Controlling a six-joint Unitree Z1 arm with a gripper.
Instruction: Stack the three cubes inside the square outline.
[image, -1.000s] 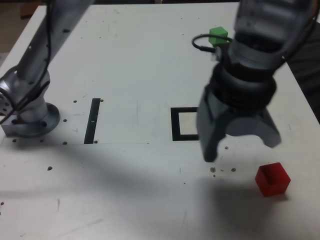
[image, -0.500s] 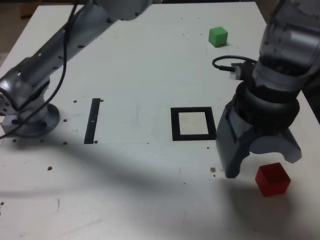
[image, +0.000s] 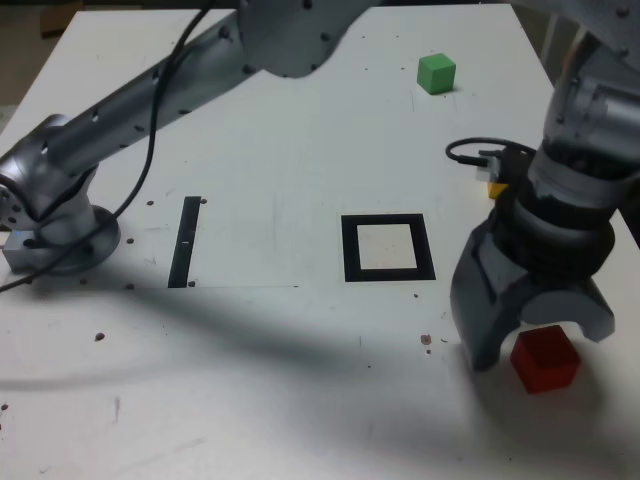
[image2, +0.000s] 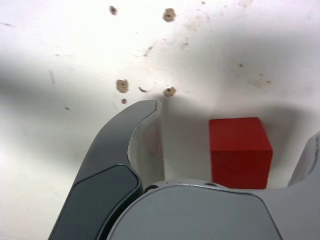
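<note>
Red cube (image: 545, 358) sits between spread fingers (image: 478, 330); yellow cube (image: 496, 187) mostly hidden.

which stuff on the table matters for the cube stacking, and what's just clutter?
Job:
- red cube, between the open jaws of the gripper
- green cube, far edge
- yellow cube, mostly hidden behind the arm
- square outline, nothing in it

Lying about:
- straight black strip
- small dark specks on the table

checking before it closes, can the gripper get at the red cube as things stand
Probably yes. The gripper is open with its fingers straddling the red cube, and nothing else lies between them. In the wrist view, bare table surrounds the cube.
</note>
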